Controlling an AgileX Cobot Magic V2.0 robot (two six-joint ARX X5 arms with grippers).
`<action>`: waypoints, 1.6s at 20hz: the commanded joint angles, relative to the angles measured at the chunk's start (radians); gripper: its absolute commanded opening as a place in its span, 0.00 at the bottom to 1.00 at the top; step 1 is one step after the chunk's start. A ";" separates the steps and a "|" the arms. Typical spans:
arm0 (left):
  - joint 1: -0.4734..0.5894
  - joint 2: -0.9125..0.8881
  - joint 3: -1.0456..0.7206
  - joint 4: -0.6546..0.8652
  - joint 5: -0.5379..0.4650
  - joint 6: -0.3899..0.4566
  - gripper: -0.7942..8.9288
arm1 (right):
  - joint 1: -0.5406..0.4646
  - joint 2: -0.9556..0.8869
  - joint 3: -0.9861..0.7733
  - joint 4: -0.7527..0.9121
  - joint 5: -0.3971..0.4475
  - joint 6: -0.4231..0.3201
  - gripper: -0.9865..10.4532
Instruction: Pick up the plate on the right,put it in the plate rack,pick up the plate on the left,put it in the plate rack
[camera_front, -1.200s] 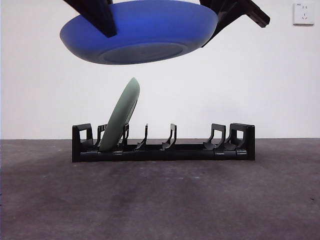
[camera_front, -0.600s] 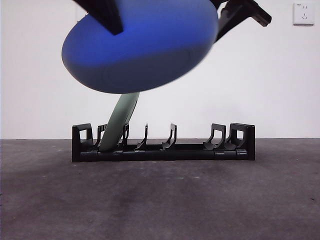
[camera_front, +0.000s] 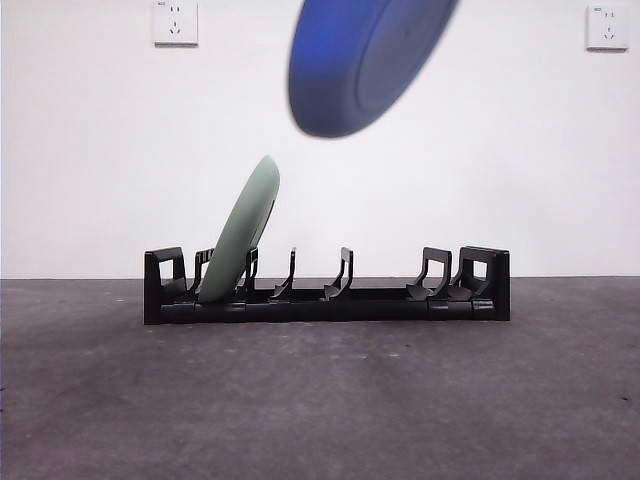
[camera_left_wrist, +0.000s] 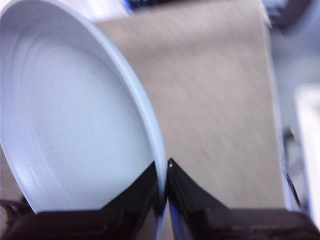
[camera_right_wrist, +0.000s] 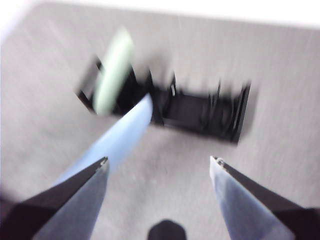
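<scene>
Since half a second ago: blue plate (camera_front: 365, 62) shifted right and upward, turned from near-flat to steeply tilted on edge; dark arm parts at the top corners gone from view. Green plate and rack unmoved.

Front view: blue plate held in the air at the top edge, above and to the right of the green plate, underside foot ring facing right, clear of the rack. Green plate (camera_front: 240, 232) seated in the slots at the left end of the plate rack (camera_front: 327, 287), leaning right. Rack resting on the dark table (camera_front: 320, 400). Two wall sockets (camera_front: 174, 21) on the white wall.

Left wrist view: left gripper (camera_left_wrist: 165, 167) clamped tight on the rim of the blue plate, pale inner face showing; background blurred.

Right wrist view: right gripper (camera_right_wrist: 159, 162) spread wide apart, holding nothing, above the table. Blue plate's edge just beside one jaw; contact not determinable through blur. Rack and green plate beyond.
</scene>
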 joint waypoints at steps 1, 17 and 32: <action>0.044 0.027 -0.003 0.168 0.003 -0.179 0.07 | 0.000 -0.068 -0.005 0.000 0.004 -0.006 0.39; 0.184 0.372 -0.002 0.685 -0.182 -0.510 0.07 | 0.000 -0.173 -0.006 -0.169 -0.023 -0.022 0.39; 0.252 0.567 -0.002 0.729 -0.181 -0.529 0.07 | 0.000 -0.173 -0.006 -0.170 -0.094 -0.022 0.39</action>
